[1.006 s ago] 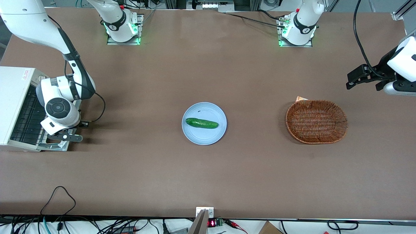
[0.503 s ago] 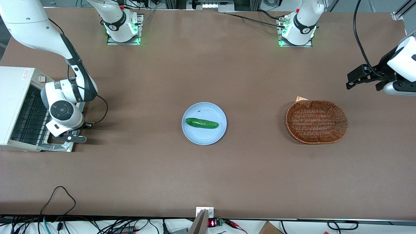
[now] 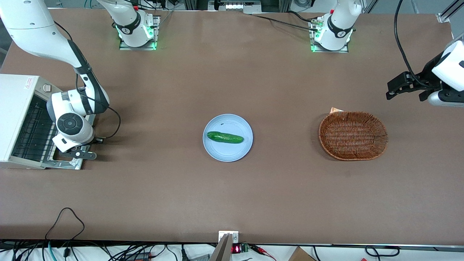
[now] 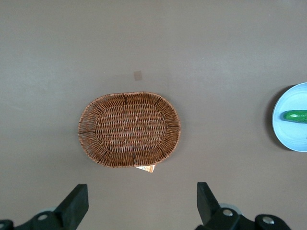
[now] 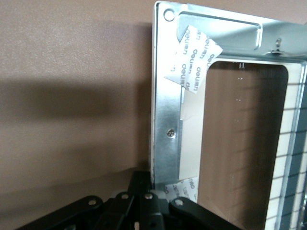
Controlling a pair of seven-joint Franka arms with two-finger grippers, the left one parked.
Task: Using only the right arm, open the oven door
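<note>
The white toaster oven (image 3: 14, 94) stands at the working arm's end of the table. Its oven door (image 3: 69, 164) is folded down flat on the table, and the wire rack inside shows. My right arm (image 3: 70, 125) hangs over the door. The black gripper (image 3: 78, 154) sits low at the door's outer edge, the edge away from the oven. In the right wrist view the silver door frame (image 5: 165, 110) and its glass window (image 5: 240, 143) lie flat, with white tape patches on the frame. The gripper (image 5: 144, 184) is shut, its tips against the frame's outer edge. The bar handle is hidden.
A light blue plate (image 3: 217, 152) holding a green cucumber (image 3: 224, 137) sits mid-table. A brown wicker basket (image 3: 352, 135) lies toward the parked arm's end, also seen as the basket (image 4: 129, 129) from the left wrist. A black cable loop (image 3: 65, 217) lies near the front edge.
The gripper has moved a little away from the oven along the table, and the door has come down with it to lie flat. In the last half second it barely moved.
</note>
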